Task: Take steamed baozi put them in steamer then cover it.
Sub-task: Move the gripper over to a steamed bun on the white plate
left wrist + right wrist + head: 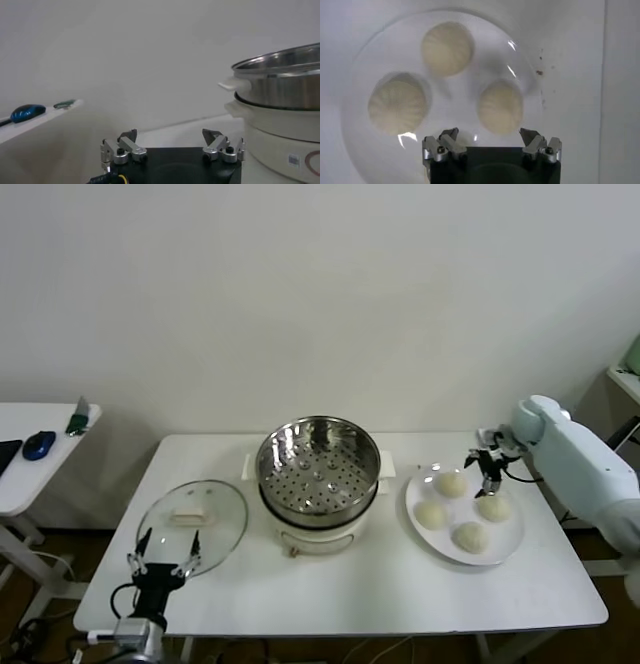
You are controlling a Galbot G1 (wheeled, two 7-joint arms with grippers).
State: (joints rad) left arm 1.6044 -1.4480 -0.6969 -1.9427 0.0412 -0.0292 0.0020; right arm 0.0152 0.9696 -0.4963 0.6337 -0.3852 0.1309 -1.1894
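Buns: four steamed baozi (461, 510) lie on a white plate (511, 541) on the right part of the table (400, 594), to the right of the steamer. None is in the steamer. The right wrist view shows three of them (447, 48) spread apart on the plate (365, 65).
Steamer: the shiny metal steamer (318, 469) sits on a white pot base (318, 536) near the middle of the table, its holed floor bare and uncovered. In the left wrist view its side (282, 90) stands just beside the left end effector.
Cover: the glass cover (192, 525) with its pale handle lies flat on the table left of the steamer, apart from it.
Right end effector: the right end effector (488, 469) hangs over the far edge of the plate, above the rightmost bun, fingers spread wide and holding nothing. The right wrist view (489, 140) shows it looking straight down on the buns, with no finger touching one.
Left end effector: the left end effector (165, 564) is held well above the near edge of the cover, fingers wide apart and empty; the same in the left wrist view (172, 145).
Side table: a second white table (30, 474) stands to the left, carrying a blue mouse (39, 445) and a small green thing (77, 422).
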